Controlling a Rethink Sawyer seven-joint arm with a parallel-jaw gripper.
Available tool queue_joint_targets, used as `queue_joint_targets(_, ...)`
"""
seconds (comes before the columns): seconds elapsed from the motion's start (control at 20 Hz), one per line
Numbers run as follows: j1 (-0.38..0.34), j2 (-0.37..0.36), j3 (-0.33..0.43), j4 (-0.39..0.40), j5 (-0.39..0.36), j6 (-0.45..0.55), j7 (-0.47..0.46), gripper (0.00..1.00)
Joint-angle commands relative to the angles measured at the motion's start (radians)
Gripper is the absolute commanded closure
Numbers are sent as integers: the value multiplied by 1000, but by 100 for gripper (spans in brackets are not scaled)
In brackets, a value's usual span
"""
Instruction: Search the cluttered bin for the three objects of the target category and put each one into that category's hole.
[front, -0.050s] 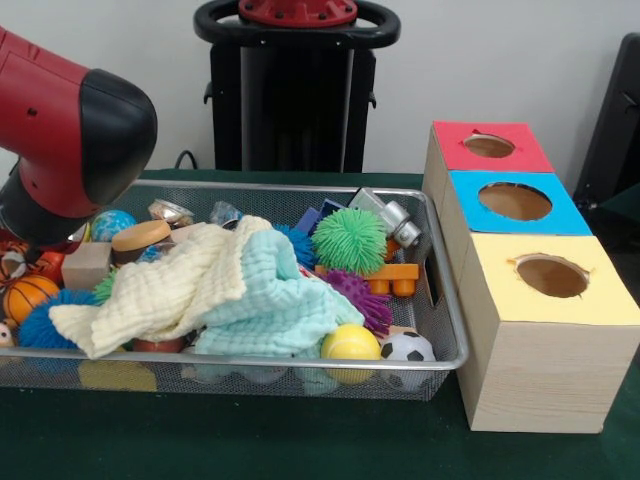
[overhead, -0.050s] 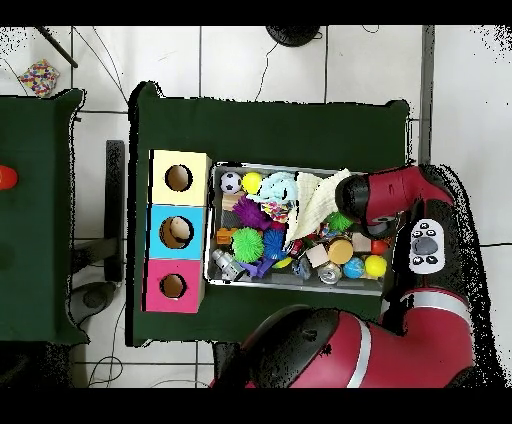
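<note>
Arm (front, -0.050s: 70, 130) low over left end of wire bin (front, -0.050s: 445, 330); fingers hidden, state cannot be told. Cloths (front, -0.050s: 220, 290) cover toys. Box (front, -0.050s: 530, 300) with 3 holes at right.

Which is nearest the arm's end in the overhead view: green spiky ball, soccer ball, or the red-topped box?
The gripper itself is hidden under the arm's end.
1. Green spiky ball, mid-bin.
2. Soccer ball, bin's far corner by the boxes.
3. Red-topped box, outside the bin.
</note>
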Motion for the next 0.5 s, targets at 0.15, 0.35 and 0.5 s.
queue_joint_targets(0.15,-34,41,52,44,-9,-54,-164,100)
queue_joint_targets(0.35,-36,39,56,48,-4,-54,-169,100)
queue_joint_targets(0.5,-38,40,60,47,-2,-52,-178,100)
